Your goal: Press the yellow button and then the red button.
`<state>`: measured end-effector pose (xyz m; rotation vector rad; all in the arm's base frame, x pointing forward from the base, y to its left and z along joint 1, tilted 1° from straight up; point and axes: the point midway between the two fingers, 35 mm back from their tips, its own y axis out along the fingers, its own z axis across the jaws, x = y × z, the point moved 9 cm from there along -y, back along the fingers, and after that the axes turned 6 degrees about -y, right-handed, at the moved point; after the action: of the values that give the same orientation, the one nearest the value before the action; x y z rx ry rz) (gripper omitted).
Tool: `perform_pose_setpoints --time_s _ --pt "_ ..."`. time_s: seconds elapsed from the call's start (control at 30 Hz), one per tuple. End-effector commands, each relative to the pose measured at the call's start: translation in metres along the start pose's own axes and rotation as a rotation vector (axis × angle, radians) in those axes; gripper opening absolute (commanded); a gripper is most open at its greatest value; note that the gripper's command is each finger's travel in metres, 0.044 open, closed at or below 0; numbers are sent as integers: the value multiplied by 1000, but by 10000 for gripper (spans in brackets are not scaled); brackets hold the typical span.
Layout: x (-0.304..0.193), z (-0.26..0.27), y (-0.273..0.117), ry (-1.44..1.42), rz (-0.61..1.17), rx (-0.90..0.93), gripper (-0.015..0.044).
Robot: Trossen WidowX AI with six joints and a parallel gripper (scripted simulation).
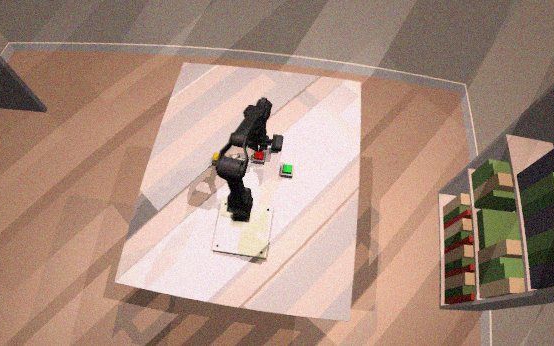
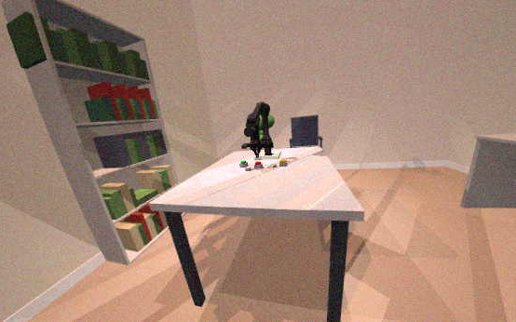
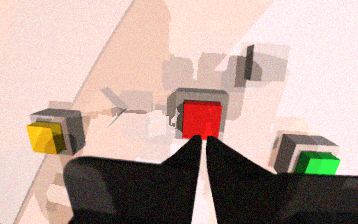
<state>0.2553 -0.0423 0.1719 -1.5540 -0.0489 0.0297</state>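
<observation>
The red button (image 1: 259, 156) (image 2: 258, 164) (image 3: 201, 112) sits in a grey housing, its cap standing raised. My gripper (image 1: 258, 149) (image 2: 257, 156) (image 3: 203, 141) is shut and empty. In the wrist view its tips overlap the near edge of the red cap; in the exterior view they appear a little above it. The yellow button (image 1: 215, 157) (image 2: 283, 161) (image 3: 45, 138) is to the left in the wrist view, its cap raised and nothing on it. The fingers hide the near side of the red housing.
The green button (image 1: 287, 169) (image 2: 243, 162) (image 3: 317, 164) is to the right in the wrist view. A pale grey block (image 2: 248, 169) (image 3: 271, 63) lies beyond the red button, to its right. Another pale block (image 2: 273, 166) lies between the red and yellow buttons.
</observation>
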Motion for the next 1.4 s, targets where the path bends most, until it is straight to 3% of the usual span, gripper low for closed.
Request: perform_pose_setpoints --time_s 0.0,0.7,1.37 --pt "0 0 8 -5 -3 -1 20" --pt "0 0 40 -5 -3 -1 20" --pt "0 0 40 -5 -3 -1 20"
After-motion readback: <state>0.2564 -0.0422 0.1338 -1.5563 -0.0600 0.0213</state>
